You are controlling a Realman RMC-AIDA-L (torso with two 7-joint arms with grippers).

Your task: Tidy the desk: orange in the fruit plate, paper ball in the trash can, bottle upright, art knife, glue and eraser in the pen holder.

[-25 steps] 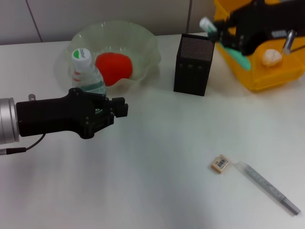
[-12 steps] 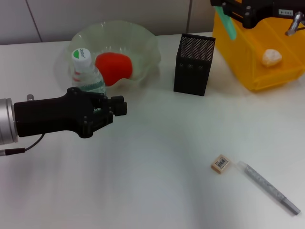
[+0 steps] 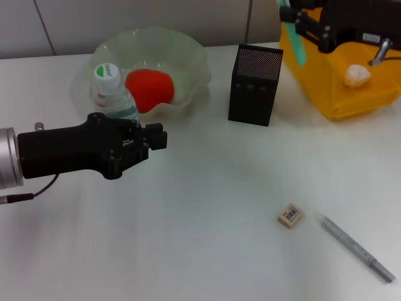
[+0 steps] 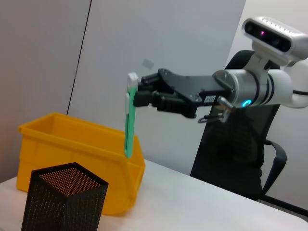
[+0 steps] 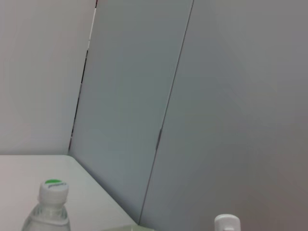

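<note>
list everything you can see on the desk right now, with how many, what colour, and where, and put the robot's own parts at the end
fruit plate: 1, clear, far left
orange: 1, in the fruit plate
bottle: 1, clear, green cap, upright beside the plate
pen holder: 1, black mesh, far centre
trash can: 1, yellow, far right
paper ball: 1, white, in the trash can
eraser: 1, tan, near right
grey pen-like tool: 1, beside the eraser
green tool: 1, held upright
left gripper: black, near the bottle
right gripper: black, above the trash can

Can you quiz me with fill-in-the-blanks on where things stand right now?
1. The right gripper holds the green art knife pointing ____.
2. The orange sits in the ____.
3. The eraser lies on the desk beside the ____.
4. The paper ball is in the ____ bin.

Missing words: down; fruit plate; glue; yellow
</note>
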